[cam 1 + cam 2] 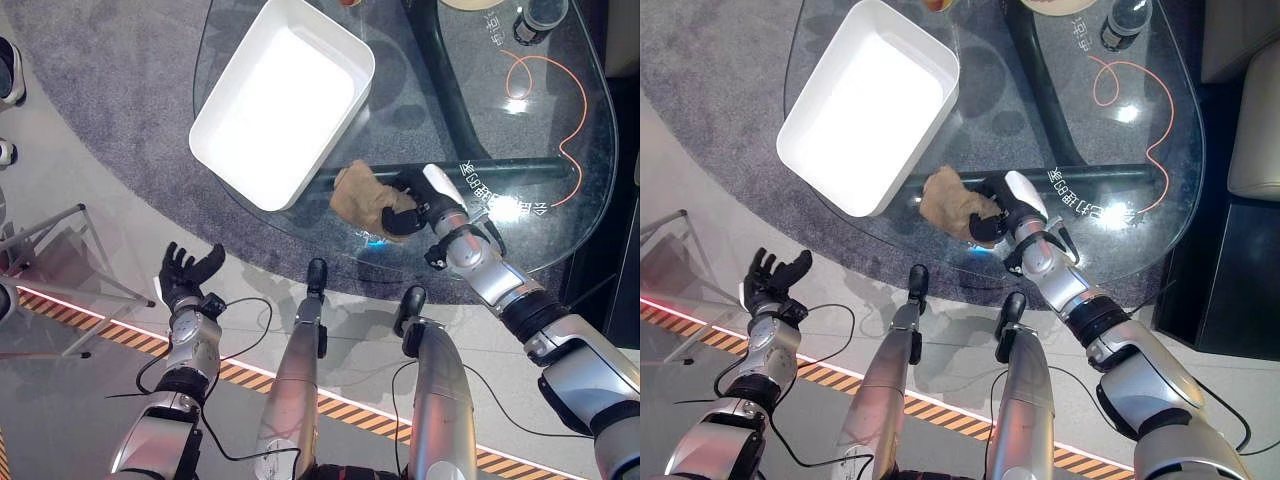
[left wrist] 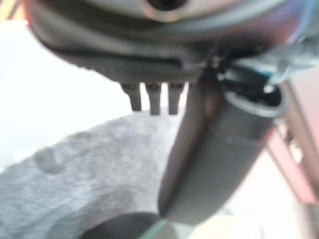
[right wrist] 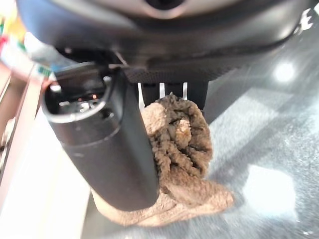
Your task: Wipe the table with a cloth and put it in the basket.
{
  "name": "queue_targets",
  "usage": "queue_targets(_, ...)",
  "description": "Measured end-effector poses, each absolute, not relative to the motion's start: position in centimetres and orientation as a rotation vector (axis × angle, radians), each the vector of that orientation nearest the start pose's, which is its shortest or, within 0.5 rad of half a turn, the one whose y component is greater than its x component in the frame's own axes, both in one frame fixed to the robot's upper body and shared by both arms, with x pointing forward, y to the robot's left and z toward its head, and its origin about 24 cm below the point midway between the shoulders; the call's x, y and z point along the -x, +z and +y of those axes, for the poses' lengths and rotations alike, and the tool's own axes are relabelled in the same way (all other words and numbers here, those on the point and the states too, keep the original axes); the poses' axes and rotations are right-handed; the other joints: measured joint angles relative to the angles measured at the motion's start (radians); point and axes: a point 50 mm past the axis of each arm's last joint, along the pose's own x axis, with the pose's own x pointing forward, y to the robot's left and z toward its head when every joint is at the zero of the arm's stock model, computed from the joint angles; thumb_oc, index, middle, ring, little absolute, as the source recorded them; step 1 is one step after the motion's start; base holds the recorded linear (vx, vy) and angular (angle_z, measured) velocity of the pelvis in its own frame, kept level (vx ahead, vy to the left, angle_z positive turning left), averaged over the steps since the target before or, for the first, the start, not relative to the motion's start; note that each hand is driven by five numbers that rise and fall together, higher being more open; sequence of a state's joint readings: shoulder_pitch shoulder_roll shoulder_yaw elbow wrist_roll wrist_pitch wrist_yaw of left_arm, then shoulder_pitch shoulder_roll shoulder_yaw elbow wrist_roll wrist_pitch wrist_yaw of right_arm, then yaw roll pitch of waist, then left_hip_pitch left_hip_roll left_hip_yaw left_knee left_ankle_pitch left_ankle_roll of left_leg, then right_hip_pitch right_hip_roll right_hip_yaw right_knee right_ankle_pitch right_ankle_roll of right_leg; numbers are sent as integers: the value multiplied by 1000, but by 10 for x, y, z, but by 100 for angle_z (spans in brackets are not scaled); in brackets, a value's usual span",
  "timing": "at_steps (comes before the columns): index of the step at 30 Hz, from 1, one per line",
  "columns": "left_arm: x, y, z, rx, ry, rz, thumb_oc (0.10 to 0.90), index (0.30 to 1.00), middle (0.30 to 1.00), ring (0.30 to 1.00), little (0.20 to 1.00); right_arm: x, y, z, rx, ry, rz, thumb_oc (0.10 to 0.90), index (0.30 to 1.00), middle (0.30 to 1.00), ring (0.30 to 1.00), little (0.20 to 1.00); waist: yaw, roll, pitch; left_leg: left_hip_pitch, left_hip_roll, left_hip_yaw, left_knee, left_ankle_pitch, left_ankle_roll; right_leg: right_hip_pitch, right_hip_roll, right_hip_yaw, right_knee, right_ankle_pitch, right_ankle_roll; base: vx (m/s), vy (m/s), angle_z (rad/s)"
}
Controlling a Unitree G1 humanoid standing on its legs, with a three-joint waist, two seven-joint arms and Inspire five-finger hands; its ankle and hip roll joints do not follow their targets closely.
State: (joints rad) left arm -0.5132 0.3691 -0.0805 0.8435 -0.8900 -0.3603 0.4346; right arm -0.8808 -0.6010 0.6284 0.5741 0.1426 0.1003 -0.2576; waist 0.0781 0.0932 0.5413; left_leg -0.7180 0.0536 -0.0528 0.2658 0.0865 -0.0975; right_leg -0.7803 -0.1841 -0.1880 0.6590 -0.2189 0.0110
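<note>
A tan fuzzy cloth [image 1: 362, 197] lies bunched on the glass table [image 1: 470, 130] near its front edge. My right hand [image 1: 418, 208] rests on the cloth's right side, and in the right wrist view its thumb and fingers pinch the cloth [image 3: 182, 149] between them. The white rectangular basket [image 1: 283, 100] sits just left of and behind the cloth, a short gap from it. My left hand [image 1: 187, 274] hangs off the table at the lower left over the floor, fingers spread and holding nothing.
A dark bottle [image 1: 540, 17] and an orange cord [image 1: 560, 110] sit at the table's far right. The table's dark frame bar [image 1: 470, 175] runs under the glass behind my right hand. A metal stand [image 1: 60, 255] is on the floor at left.
</note>
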Motion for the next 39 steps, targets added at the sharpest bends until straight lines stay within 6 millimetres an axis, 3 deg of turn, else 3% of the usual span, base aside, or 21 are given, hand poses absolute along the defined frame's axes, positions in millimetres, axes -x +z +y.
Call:
queue_targets(2,-330,53,263,479,707,-34,800,900,900,900,900,-387,163,-176,741,-30,-155,100,300,300,300,200,-1,-1,1,-2,0,0,0,0,0,-1,0,0,-2,-1,1,0,0,0)
queue_targets(4,-331,55,263,484,707,-43,800,900,900,900,900,-387,163,-176,738,-34,-157,100,300,300,300,200,-1,-1,1,-3,0,0,0,0,-1,-2,0,0,-2,-1,1,0,0,0)
queue_targets(6,-338,79,259,527,692,-149,800,900,900,900,900,-387,167,-179,708,-57,-164,100,300,300,300,200,-5,-5,3,-5,0,1,0,1,-3,-4,1,2,-4,-1,1,0,0,0)
queue_targets(13,-344,120,244,602,597,-321,800,900,900,900,900,-379,173,-180,595,-92,-225,100,300,300,300,200,-9,-13,5,-21,0,1,4,-1,-1,-17,2,1,-1,0,3,0,0,0)
queue_targets(31,-330,150,209,630,290,-492,800,900,900,900,900,-353,189,-160,482,-42,-426,100,300,300,300,200,-25,-15,5,-33,-1,2,13,-5,2,-25,2,1,-4,-1,5,0,0,0)
queue_targets(39,-334,150,198,626,114,-449,800,900,900,900,900,-346,196,-156,471,-20,-487,100,300,300,300,200,-27,-16,5,-34,-1,3,13,-6,2,-26,2,2,0,-1,5,0,0,0)
